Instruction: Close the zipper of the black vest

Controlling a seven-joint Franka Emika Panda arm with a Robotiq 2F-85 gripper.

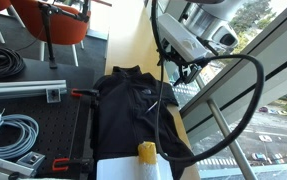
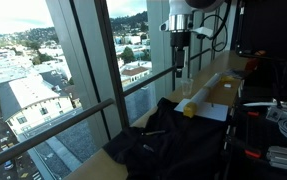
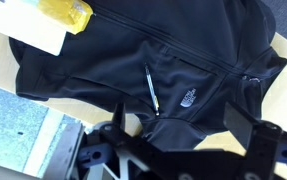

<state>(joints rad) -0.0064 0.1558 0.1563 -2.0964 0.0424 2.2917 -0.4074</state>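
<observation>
The black vest (image 1: 128, 100) lies spread on the tabletop by the window and also shows in an exterior view (image 2: 168, 135). In the wrist view the vest (image 3: 103, 70) fills most of the frame. The zipper (image 3: 198, 58) runs as a thin dark line towards the collar. A small silvery pen lies beside a white logo and shows faintly in an exterior view (image 1: 155, 103). My gripper (image 3: 181, 130) is open and empty. It hangs above the vest's edge without touching it, as both exterior views show (image 1: 180, 68) (image 2: 180, 75).
A yellow object (image 1: 146, 152) lies on a white sheet (image 1: 123, 170) next to the vest. A thick black cable (image 1: 245, 100) loops off the arm. Coiled cables (image 1: 1, 62) and a grey hose (image 1: 8, 132) lie beside it. The window glass (image 2: 93, 60) borders the table.
</observation>
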